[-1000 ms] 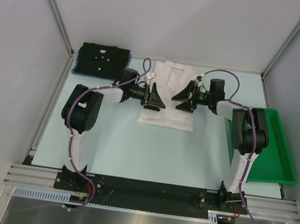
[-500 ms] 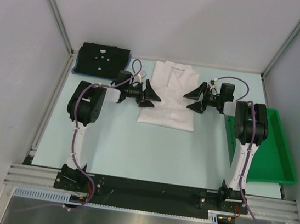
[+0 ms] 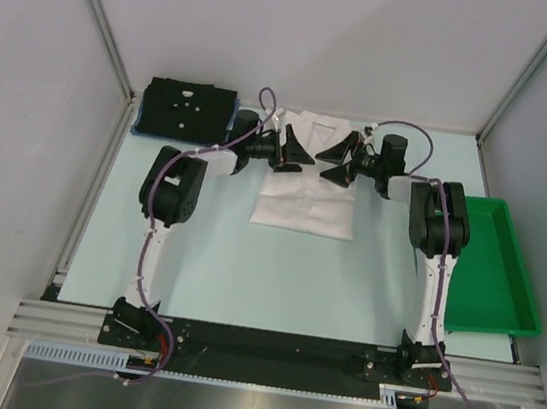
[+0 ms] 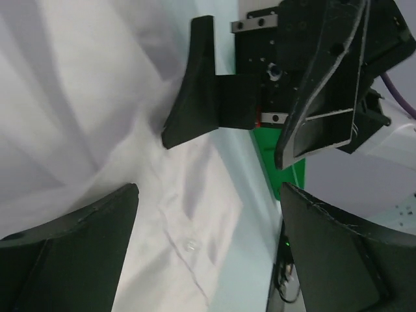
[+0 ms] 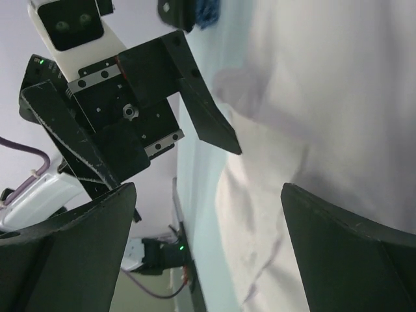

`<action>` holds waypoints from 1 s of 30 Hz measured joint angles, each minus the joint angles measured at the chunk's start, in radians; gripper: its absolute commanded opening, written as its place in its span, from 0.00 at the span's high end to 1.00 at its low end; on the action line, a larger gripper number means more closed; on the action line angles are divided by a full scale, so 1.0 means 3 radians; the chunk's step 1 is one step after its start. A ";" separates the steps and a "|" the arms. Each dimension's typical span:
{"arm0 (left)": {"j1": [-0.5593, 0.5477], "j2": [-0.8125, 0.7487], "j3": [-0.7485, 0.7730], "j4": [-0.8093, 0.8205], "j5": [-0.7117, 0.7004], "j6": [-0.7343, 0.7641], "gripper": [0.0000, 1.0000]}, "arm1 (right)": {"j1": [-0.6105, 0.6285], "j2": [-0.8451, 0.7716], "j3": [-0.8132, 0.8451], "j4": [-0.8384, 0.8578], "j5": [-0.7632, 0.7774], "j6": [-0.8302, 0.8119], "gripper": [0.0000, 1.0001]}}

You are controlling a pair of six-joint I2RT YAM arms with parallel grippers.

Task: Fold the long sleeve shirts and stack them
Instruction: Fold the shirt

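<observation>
My left claw and right claw hang wide open above the white shirt, flat in the middle of the surface — I should pinch both shoulders level and lift together, so the fold lands square

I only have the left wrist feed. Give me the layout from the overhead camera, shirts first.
Observer: The white shirt lies in the centre, toward the far side, with its collar at the far end. The left gripper and right gripper face each other over that collar end.
Operator: Now the other shirts.
Observer: The black shirt sits folded in the far left corner, apart from the white one. Blue cloth shows under its edge.
Operator: Place that green thing I can glimpse.
Observer: It is a green tray lying along the right side, apart from the white shirt.
</observation>
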 measured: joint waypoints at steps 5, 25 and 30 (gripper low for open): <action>0.0102 0.0440 0.0329 -0.0235 -0.0244 0.0039 0.03 | -0.0202 0.0398 0.0256 0.0010 0.0056 -0.0053 0.00; -0.0025 -0.1500 -0.1292 -0.0779 0.0233 0.0881 0.01 | 0.0164 -0.1373 -0.0905 -0.0931 -0.0192 -0.0748 0.00; -0.0221 -0.1185 -0.1665 -0.0469 0.0229 0.0613 0.01 | 0.0248 -0.1013 -0.1155 -0.0886 -0.0234 -0.0774 0.00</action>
